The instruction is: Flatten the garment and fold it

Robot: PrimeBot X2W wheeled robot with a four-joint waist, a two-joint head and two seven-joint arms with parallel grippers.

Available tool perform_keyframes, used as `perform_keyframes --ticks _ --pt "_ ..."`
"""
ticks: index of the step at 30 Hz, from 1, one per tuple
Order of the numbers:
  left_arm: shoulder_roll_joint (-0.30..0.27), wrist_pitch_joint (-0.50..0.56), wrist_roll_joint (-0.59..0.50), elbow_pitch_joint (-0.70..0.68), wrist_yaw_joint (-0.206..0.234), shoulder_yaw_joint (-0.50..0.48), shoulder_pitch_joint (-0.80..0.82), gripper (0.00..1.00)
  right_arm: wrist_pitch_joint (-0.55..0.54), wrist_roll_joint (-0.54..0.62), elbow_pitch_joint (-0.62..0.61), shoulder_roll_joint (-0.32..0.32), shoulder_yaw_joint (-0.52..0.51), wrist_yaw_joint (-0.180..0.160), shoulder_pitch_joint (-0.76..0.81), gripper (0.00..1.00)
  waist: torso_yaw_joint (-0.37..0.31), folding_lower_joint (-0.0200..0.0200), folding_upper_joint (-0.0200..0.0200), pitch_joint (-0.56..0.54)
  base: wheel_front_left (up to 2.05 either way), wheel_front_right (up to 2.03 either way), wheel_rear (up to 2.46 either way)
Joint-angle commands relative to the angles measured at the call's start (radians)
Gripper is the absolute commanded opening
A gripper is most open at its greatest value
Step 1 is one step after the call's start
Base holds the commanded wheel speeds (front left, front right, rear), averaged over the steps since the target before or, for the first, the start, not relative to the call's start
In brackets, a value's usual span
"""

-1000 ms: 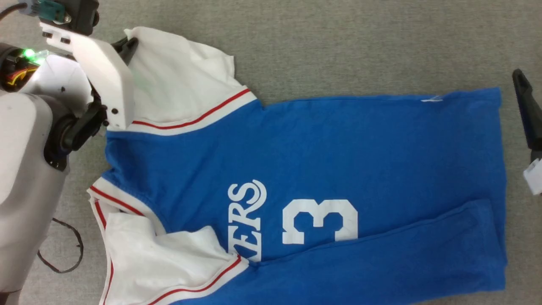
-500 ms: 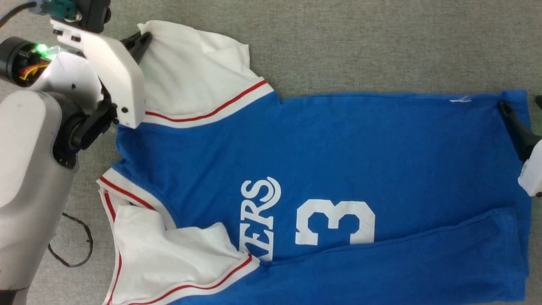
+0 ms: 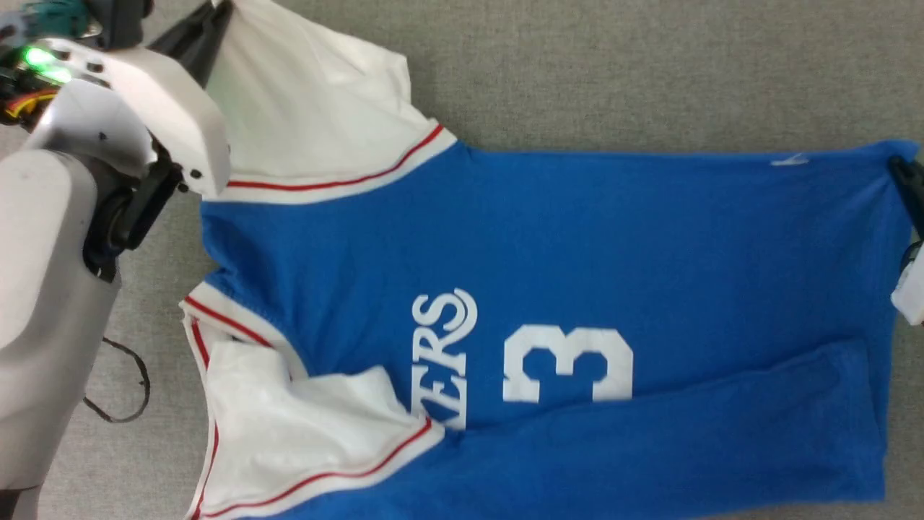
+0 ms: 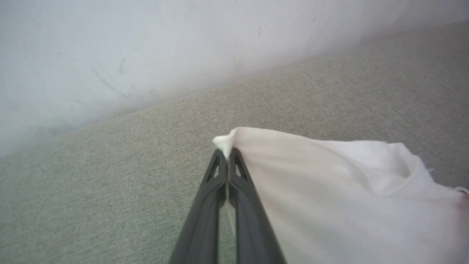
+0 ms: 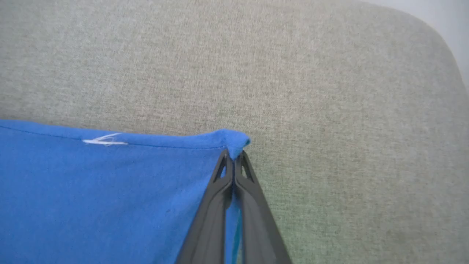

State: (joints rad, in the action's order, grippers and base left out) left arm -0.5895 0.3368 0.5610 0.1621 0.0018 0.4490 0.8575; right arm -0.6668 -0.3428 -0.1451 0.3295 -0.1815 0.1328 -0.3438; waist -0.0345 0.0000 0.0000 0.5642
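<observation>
Partly done: the garment (image 3: 548, 238) lies spread, near edge folded over. The left gripper (image 4: 228, 157) pinches a white sleeve tip (image 4: 234, 137), the right gripper (image 5: 233, 157) a blue hem corner (image 5: 232, 141); most folding remains.

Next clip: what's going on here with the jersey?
A two-armed robot is handling a bright blue jersey T-shirt with white short sleeves and red-striped trim, which lies front-up on a grey fabric surface. The left gripper is shut on the tip of the far white sleeve. The right gripper is shut on a blue hem corner. The shirt's near side lies folded over, so it is not yet flat.
</observation>
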Motion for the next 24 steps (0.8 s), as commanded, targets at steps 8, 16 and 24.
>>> perform_keyframes --ticks 8,16,24 --pt "-0.022 -0.168 -0.03 -0.046 0.027 -0.046 -0.062 0.0 0.081 0.02 0.005 0.015 -0.008 -0.002 0.008 0.0 0.005 0.0 0.0 -0.112 0.0 0.0 0.0" --pt "-0.029 -0.271 -0.004 -0.235 0.114 -0.074 -0.338 0.0 0.164 0.024 -0.014 -0.007 0.0 -0.002 0.141 0.0 0.03 0.0 0.0 -0.228 0.0 0.0 0.0" --pt "-0.017 -0.335 0.04 -0.395 0.244 -0.101 -0.694 0.0 0.22 0.016 -0.026 -0.094 -0.042 -0.002 0.328 0.0 0.058 0.0 0.0 -0.3 0.0 0.0 0.0"
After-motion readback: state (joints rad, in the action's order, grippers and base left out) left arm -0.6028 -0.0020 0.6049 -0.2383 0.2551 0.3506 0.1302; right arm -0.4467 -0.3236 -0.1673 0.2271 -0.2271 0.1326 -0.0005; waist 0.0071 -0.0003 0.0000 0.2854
